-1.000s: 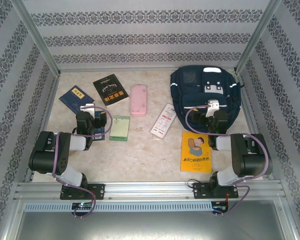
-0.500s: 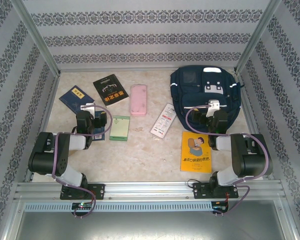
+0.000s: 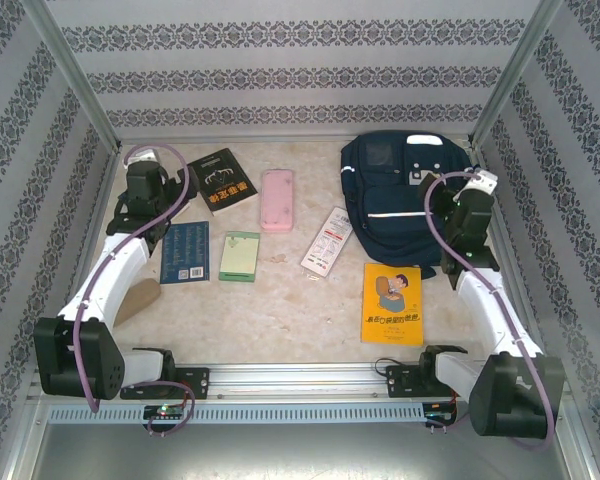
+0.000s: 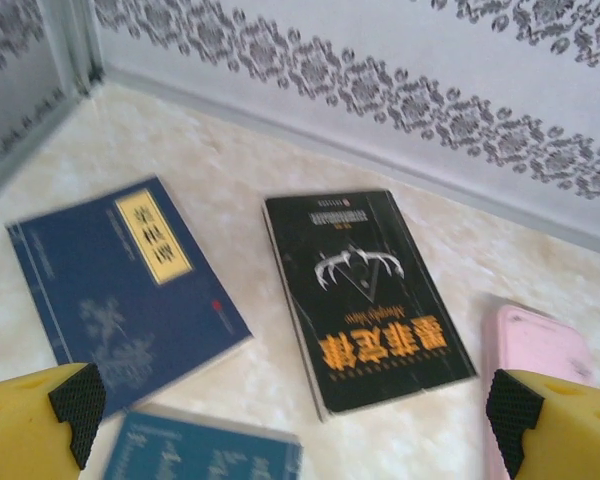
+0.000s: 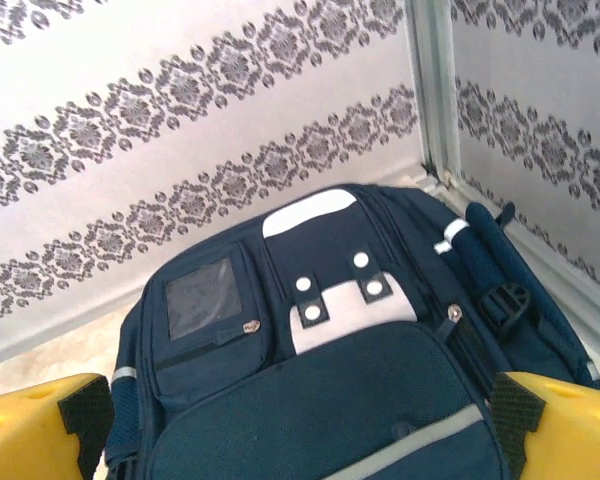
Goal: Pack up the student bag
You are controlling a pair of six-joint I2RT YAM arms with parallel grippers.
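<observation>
Saw student bag (image 3: pixel 400 205) lying flat at 2 o'clock of tabletop (image 3: pixel 280 310), front up, white stripe across its pocket, light-grey patch near top. Found R gripper (image 5: pixel 300 430) above bag's 3 o'clock side, yellow fingers (image 5: pixel 40 425) spread wide, nothing btwn them. Found L gripper (image 4: pixel 300 425) at 10 o'clock of table, likewise spread wide and empty, over navy book (image 4: pixel 120 290) w/ yellow label. Noted black book (image 3: pixel 220 180) at 3 o'clock of navy one, near but apart, then pink case (image 3: pixel 277 200) further toward 3. Spotted teal book (image 3: pixel 185 252) and green pad (image 3: pixel 239 256) side by side at 6 o'clock of black book. Saw white leaflet (image 3: pixel 327 240) just beside bag's 8 o'clock edge and 1 yellow book (image 3: pixel 392 304) at bag's 6 o'clock; couldn't tell if touching.
</observation>
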